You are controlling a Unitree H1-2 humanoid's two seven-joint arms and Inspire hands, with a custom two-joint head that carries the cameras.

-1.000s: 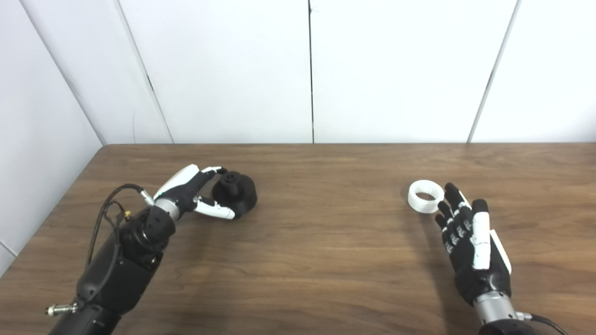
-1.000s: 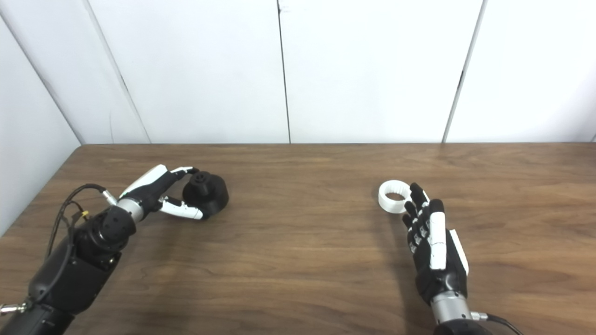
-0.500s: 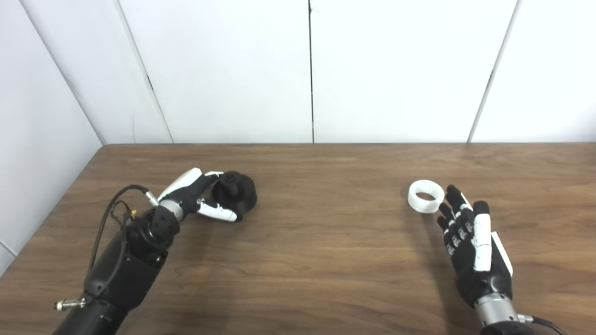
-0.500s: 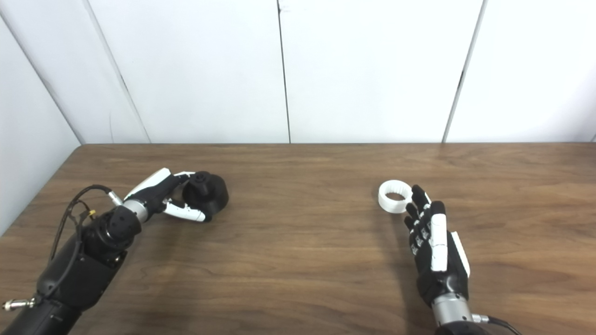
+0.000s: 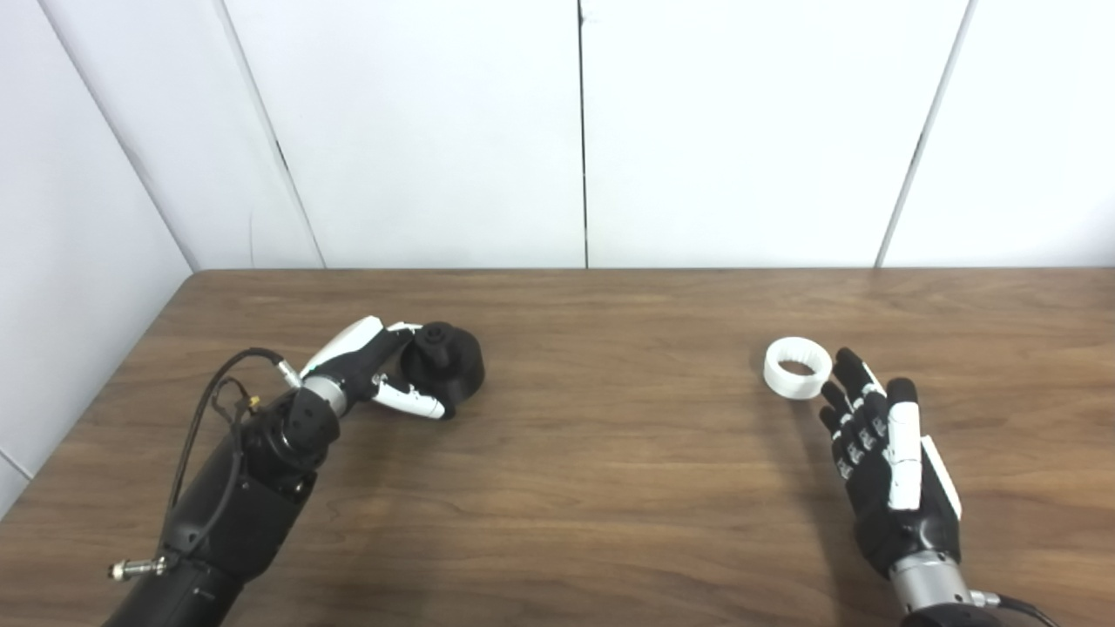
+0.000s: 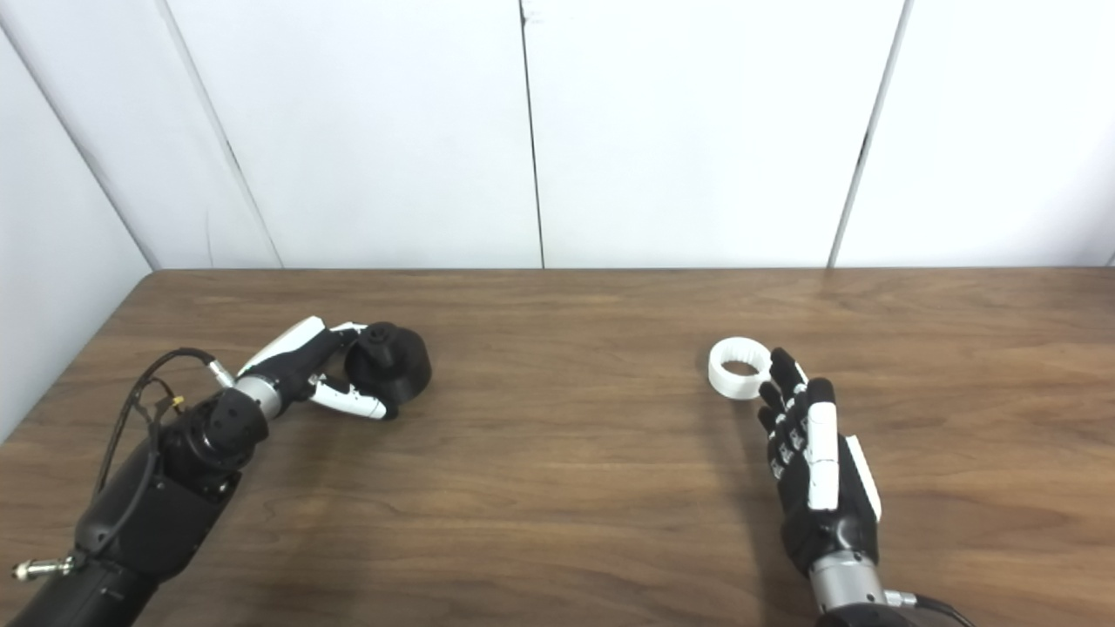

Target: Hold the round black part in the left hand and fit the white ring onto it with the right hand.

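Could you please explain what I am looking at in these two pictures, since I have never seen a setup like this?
Both pictures come from two cameras side by side on a humanoid robot's head, looking down at a wooden table, so they show one scene. The two dark arms entering from the bottom end in robot hands with fingers and a thumb. The left robot hand has its fingers and thumb around a round black part that sits on the table. The right robot hand is open with fingers straight, holding nothing; its fingertips are right beside a white ring lying flat on the table.
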